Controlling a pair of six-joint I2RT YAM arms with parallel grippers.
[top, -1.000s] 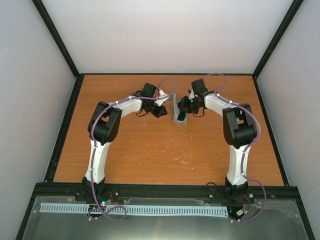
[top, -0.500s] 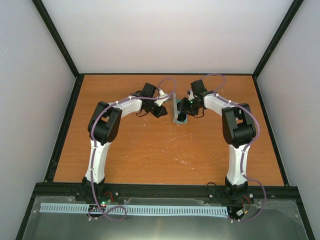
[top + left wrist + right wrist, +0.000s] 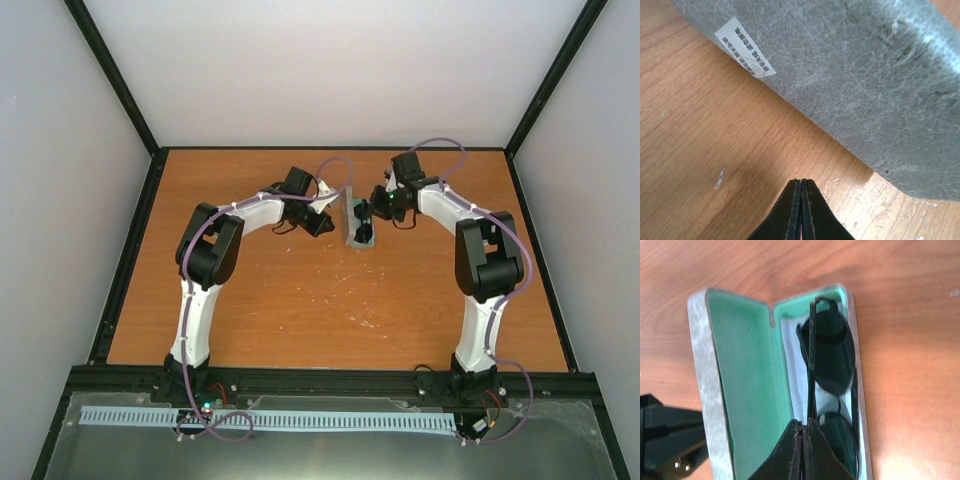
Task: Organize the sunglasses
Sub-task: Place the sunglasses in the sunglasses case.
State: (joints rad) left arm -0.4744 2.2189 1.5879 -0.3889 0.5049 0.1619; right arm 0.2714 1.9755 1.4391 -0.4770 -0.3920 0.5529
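Note:
The grey case (image 3: 702, 385) lies open and shows its green lining. The sunglasses (image 3: 832, 350) lie folded in its tray on the pale blue cloth (image 3: 792, 360). One slim temple runs over the lenses up to my right gripper (image 3: 803, 422). That gripper is shut just above the middle of the case, and I cannot tell whether it touches the temple. My left gripper (image 3: 801, 181) is shut and empty, low over the wood beside the case's grey outer shell (image 3: 865, 85). In the top view the case (image 3: 352, 215) stands between the left gripper (image 3: 328, 222) and the right gripper (image 3: 374, 207).
The orange wooden table (image 3: 300, 300) is edged by a black frame, with pale walls on three sides. A white printed label (image 3: 744, 47) is stuck on the case's shell. Both arms reach in toward the table's far middle.
My right arm has moved a little up and to the right, its gripper still over the case. The sunglasses now show in the case in the top view. The left arm has not moved.

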